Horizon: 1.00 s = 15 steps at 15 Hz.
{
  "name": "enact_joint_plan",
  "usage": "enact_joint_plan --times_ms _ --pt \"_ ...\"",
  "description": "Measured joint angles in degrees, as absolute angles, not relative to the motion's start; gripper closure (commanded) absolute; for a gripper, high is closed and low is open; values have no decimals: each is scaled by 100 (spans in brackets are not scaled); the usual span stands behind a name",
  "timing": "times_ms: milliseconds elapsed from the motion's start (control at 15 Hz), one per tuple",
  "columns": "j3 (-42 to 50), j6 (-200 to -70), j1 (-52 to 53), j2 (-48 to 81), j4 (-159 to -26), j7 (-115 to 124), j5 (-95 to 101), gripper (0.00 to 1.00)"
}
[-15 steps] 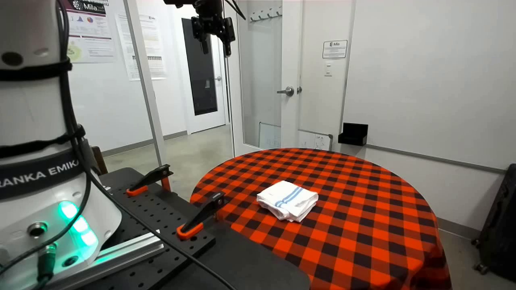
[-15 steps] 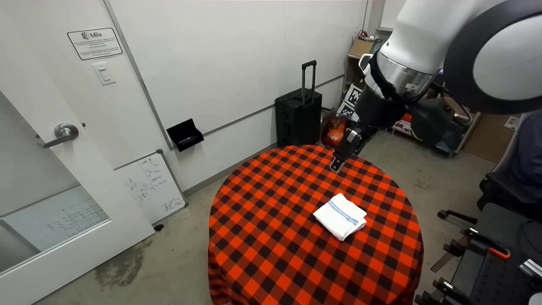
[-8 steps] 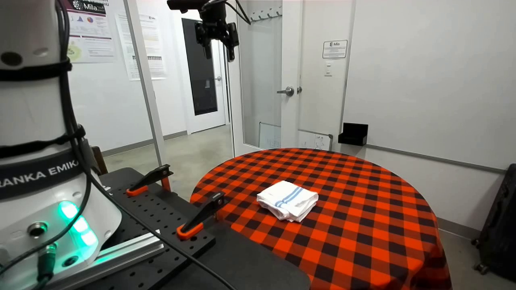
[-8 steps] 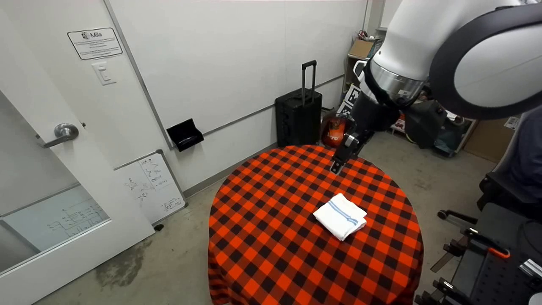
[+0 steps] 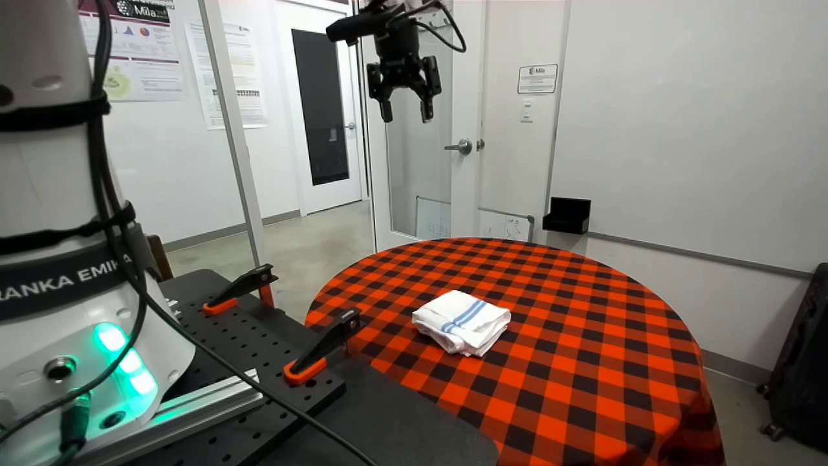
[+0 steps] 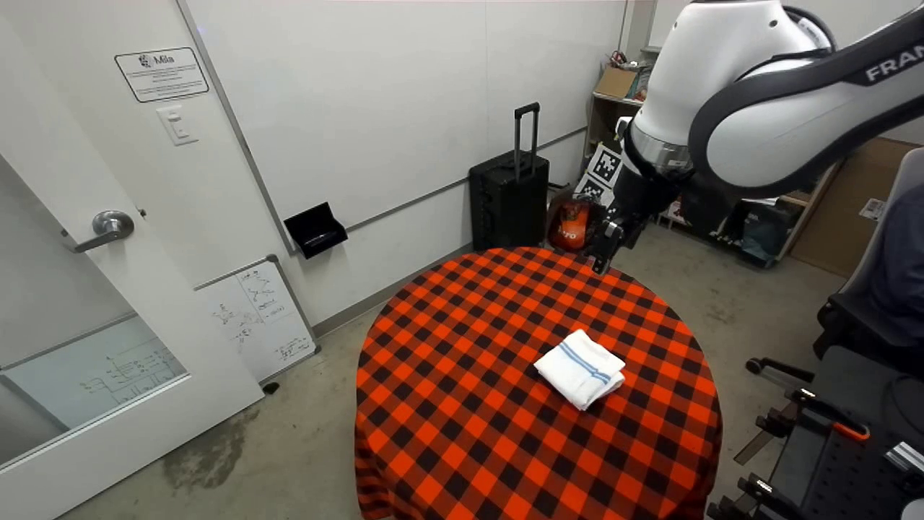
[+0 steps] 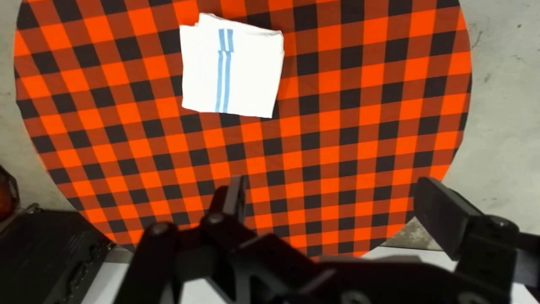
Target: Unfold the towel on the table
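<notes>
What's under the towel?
The red-and-black checked tablecloth shows all around the folded blue-striped towel, which appears to lie directly on it. The patch beneath and the towel's inner layers are covered; can't tell what's there.

Round plaid-covered table (image 6: 462, 404); folded white towel (image 6: 580, 370) on it.

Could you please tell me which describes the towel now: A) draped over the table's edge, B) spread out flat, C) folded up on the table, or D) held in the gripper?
C: the towel is a compact bundle with stacked layers showing, resting on the table, and the open gripper is above, clear of it.
</notes>
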<state>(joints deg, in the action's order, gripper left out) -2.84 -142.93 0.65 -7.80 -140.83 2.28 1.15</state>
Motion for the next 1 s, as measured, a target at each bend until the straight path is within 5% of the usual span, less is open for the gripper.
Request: enact_joint_plan --times_ms 1000 --pt "629 -14580 -992 2449 -12259 -140 -330 0"
